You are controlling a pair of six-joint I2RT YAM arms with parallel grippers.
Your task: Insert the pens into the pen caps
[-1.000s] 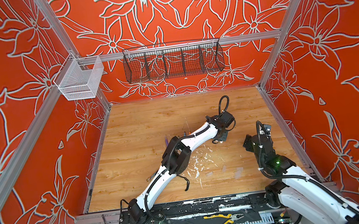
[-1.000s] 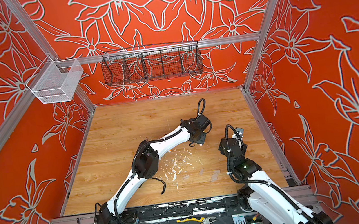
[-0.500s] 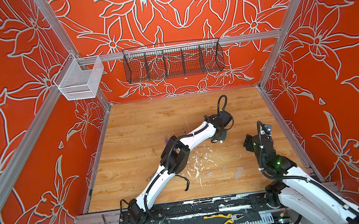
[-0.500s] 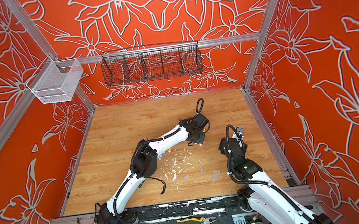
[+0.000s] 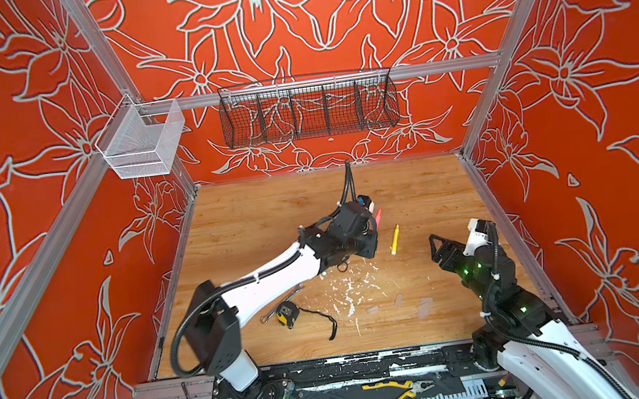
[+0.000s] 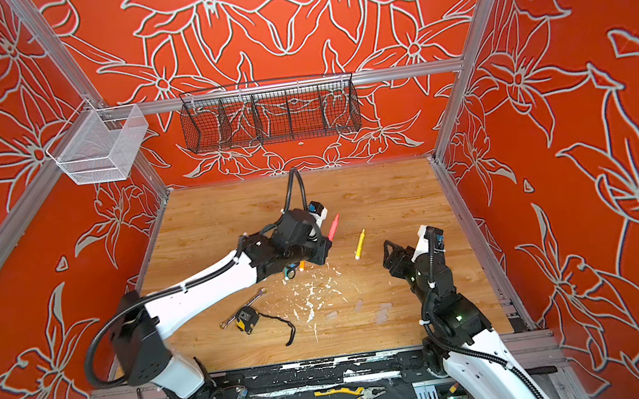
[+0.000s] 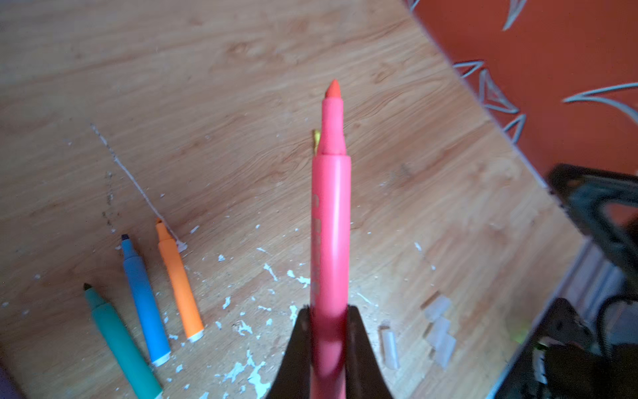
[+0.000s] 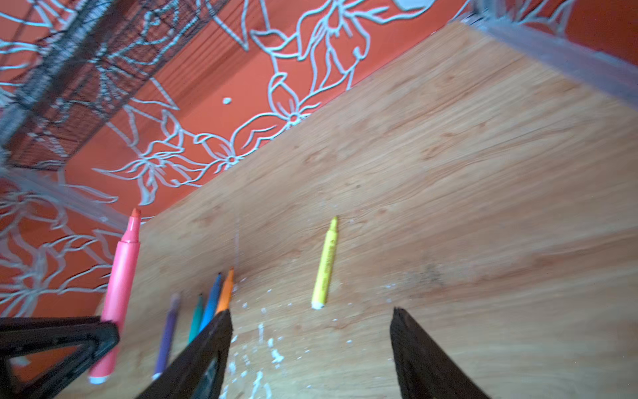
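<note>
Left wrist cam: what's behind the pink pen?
A sliver of the yellow pen shows beside the neck of the pink pen; the yellow barrel is covered. Otherwise wooden table.

In both top views, at mid-frame, the left arm's black wrist housing [image 5: 349,228] covers all but the tip end of the pink plastic felt-tip pen [image 5: 377,214]. The clear plastic pen caps [image 6: 359,305], right of lower centre, are too faint to count. In the left wrist view the pink pen hides all but a sliver of the yellow felt-tip pen [image 7: 315,140], and the frame's edge cuts off the teal felt-tip pen [image 7: 121,342]. In the right wrist view a black finger [image 8: 196,359] of the right gripper [image 8: 310,312] hides the rear ends of the teal pen and the blue felt-tip pen [image 8: 211,300]; the purple felt-tip pen [image 8: 167,331] is blurred.
</note>
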